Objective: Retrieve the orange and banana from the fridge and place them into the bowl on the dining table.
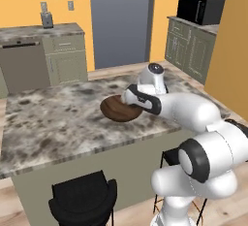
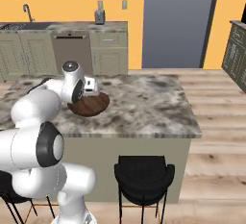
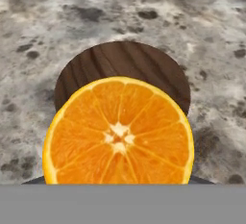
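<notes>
My arm reaches out over the dining table [image 1: 58, 118], which has a grey-brown stone top. My gripper [image 2: 90, 86] hangs right above the bowl [image 1: 116, 108], a round dark-brown wooden one that sits on the table. Looking down from my hand, I see the orange [image 3: 119, 134] very close and big. It shows a cut face with slices like a wheel. It is in front of the bowl, and the bowl's brown inside shows behind it. The orange sits right where my fingers are, so I think I hold it, but I cannot see my fingers, so I cannot tell for sure. Two black stools [image 2: 143, 175] stand by the table.
</notes>
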Available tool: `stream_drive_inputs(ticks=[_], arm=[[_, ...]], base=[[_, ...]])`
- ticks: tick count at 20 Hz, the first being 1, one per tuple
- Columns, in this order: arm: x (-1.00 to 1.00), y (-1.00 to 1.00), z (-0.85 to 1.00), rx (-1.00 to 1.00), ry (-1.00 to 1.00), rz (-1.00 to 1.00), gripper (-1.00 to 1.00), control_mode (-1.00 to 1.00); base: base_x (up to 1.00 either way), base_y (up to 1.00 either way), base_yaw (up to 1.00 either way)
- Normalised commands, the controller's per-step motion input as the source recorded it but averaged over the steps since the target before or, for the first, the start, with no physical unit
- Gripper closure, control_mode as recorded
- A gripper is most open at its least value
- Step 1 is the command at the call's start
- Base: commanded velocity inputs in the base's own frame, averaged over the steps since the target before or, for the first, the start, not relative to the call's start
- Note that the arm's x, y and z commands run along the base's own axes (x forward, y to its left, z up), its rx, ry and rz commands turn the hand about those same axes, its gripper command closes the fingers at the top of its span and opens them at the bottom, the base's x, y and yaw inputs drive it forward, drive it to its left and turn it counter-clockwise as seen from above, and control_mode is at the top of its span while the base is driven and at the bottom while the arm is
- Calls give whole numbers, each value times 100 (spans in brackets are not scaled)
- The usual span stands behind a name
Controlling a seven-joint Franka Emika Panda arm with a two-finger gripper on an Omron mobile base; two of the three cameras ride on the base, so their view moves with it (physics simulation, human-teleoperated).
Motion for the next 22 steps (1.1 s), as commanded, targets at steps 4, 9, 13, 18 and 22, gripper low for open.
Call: stream_drive_inputs(ticks=[4, 9, 13, 18, 22], arm=[[19, 13, -41, 0, 6, 0, 100, -100], [20, 11, -33, 0, 8, 0, 100, -100], [18, 12, -28, 0, 9, 0, 100, -100], [22, 14, -27, 0, 8, 0, 100, -100], [30, 9, -24, 0, 7, 0, 100, -100]], base=[[0, 0, 0], [0, 0, 0], [0, 0, 0], [0, 0, 0], [0, 0, 0]])
